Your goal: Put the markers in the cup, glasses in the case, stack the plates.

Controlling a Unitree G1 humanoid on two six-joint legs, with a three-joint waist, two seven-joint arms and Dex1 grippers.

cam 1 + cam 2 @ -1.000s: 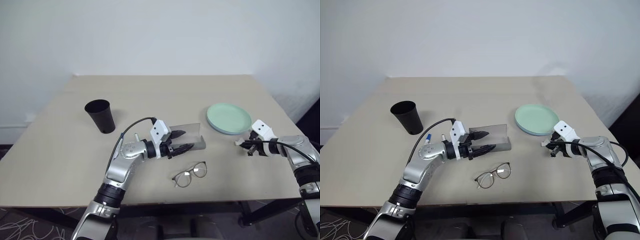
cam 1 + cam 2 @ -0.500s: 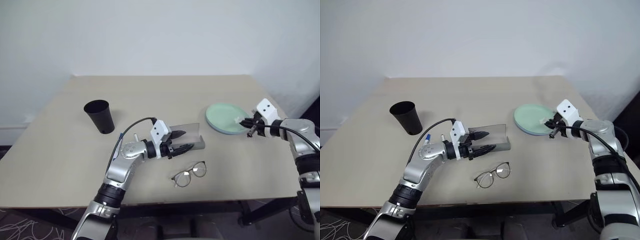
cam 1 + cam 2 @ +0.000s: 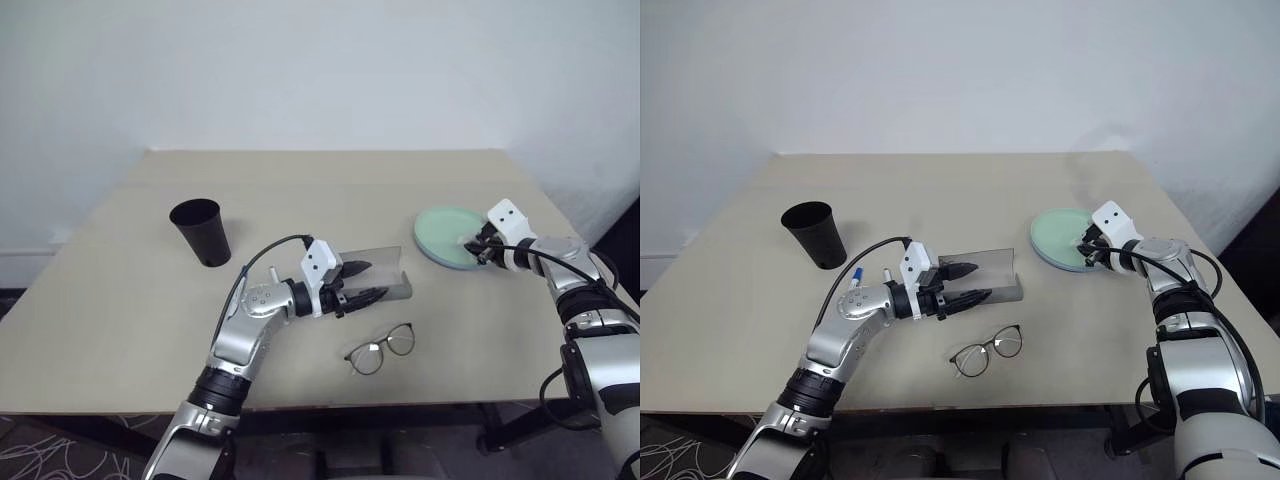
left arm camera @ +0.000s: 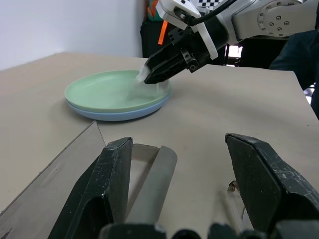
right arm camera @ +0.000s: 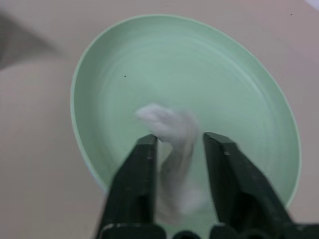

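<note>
Nearest us, low and right of centre in the head view, we see the glasses [image 3: 379,349] lying open on the table [image 3: 120,300], where they lay a second ago. Just above them our left gripper [image 3: 365,281] has not moved, its fingers spread wide before the open grey case [image 3: 385,275], touching nothing. A blue-capped marker [image 3: 854,276] shows beside our left forearm. Toward the right edge, our right gripper [image 3: 473,246] has travelled up from the bare table in front of the plates and is now over the near rim of the mint plate [image 3: 443,231], which sits stacked on the blue plate [image 4: 119,115]. A second ago its fingers pinched the crumpled white scrap [image 5: 172,144]; now they stand parted with the blurred scrap between them, and we cannot tell whether they grip it. Farthest, in the upper left, the black cup [image 3: 201,232] stands upright, unchanged.
</note>
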